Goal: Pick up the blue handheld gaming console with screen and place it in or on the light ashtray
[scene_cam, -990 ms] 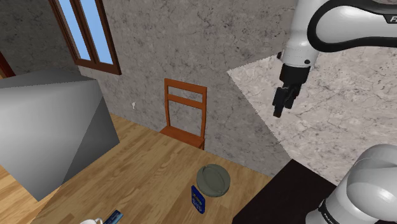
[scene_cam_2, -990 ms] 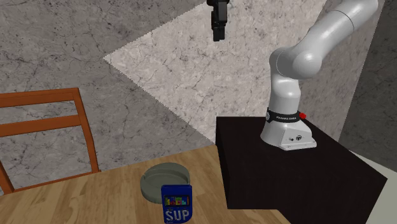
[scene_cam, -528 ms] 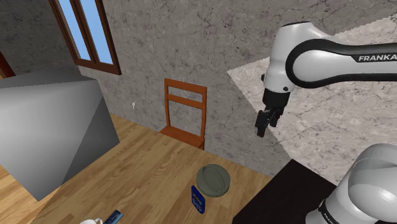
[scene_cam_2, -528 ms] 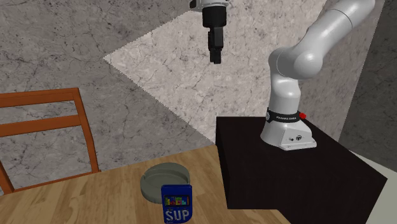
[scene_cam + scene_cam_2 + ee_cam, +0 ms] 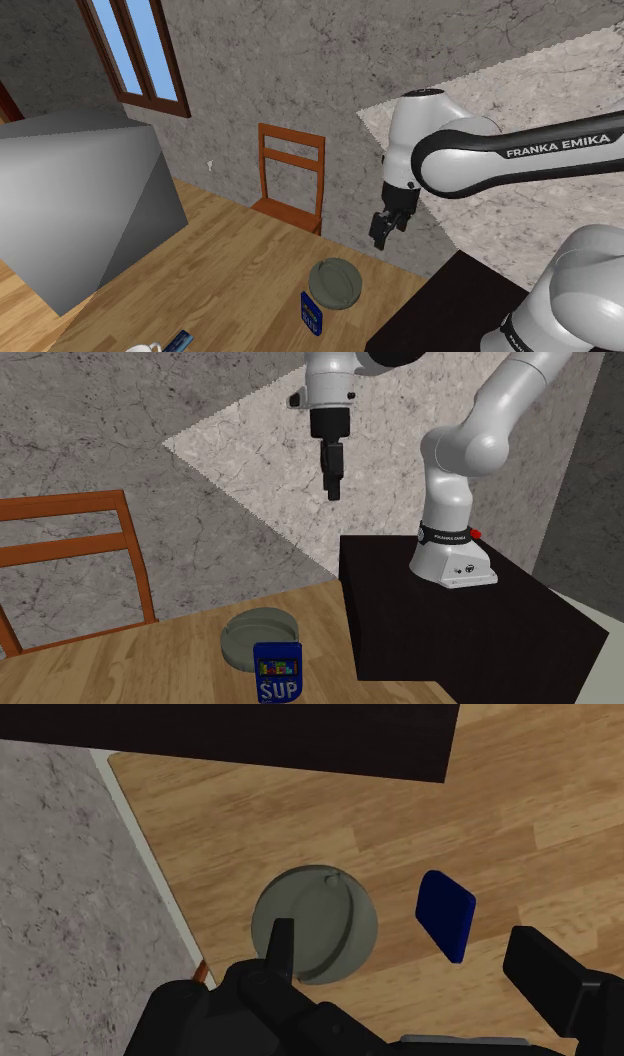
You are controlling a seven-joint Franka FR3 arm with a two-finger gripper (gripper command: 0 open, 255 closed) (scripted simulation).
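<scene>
The arm (image 5: 470, 165) rises from the black stand (image 5: 450, 622). Its white forearm lies nearly level across the shoulder view, reaching to that view's left. At the end the wrist bends down, so the tool (image 5: 379, 238) points almost straight down. In the second exterior view the base sits on the stand, the upper links (image 5: 470, 452) run up to the top edge, and the wrist comes down again at top centre with the tool (image 5: 333, 490) hanging plumb.

The tool hangs in the air, well above the wooden worktop (image 5: 220, 270) and touching nothing. In the wrist view its two black fingers (image 5: 283, 944) stand wide apart and the tool (image 5: 400, 936) has hold of nothing.

The blue console (image 5: 311, 314) stands on end on the worktop, just beside the round grey-green ashtray (image 5: 335, 285). In the second exterior view the console (image 5: 277, 673) is in front of the ashtray (image 5: 258, 632), its face showing coloured marks and the letters SUP. The wrist view shows a strip of bare wood between the console (image 5: 446, 915) and the ashtray (image 5: 300, 904), so they lie apart (though only narrowly). Both lie far below the tool, with the ashtray nearer one finger and the console in the gap between the fingers.

An orange-brown chair (image 5: 291, 180) stands behind the worktop against the grey wall.
</scene>
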